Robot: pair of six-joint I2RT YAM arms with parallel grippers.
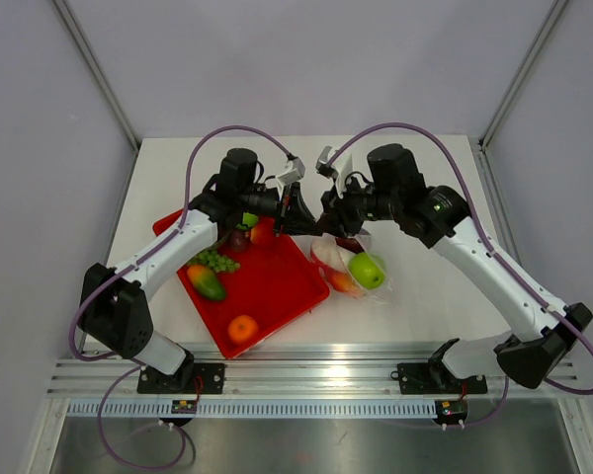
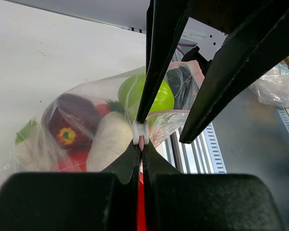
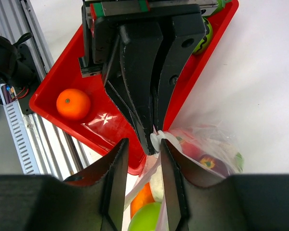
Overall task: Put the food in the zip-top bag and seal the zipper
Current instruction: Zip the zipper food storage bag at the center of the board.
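Left wrist view, centre: left gripper [image 2: 140,147] clamped on the zipper [image 2: 140,134], right gripper [image 2: 161,129] spread above the zip-top bag [image 2: 86,96]; sealing apparently begins, needing a straight slide.

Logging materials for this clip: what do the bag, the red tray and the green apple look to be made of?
Zip-top bag: thin clear plastic film, glossy; it crinkles and the food shows through it. Red tray: likely rigid plastic, smooth and semi-gloss, with a raised rim. Green apple: probably moulded plastic, shiny with a bright highlight; a toy by its look.
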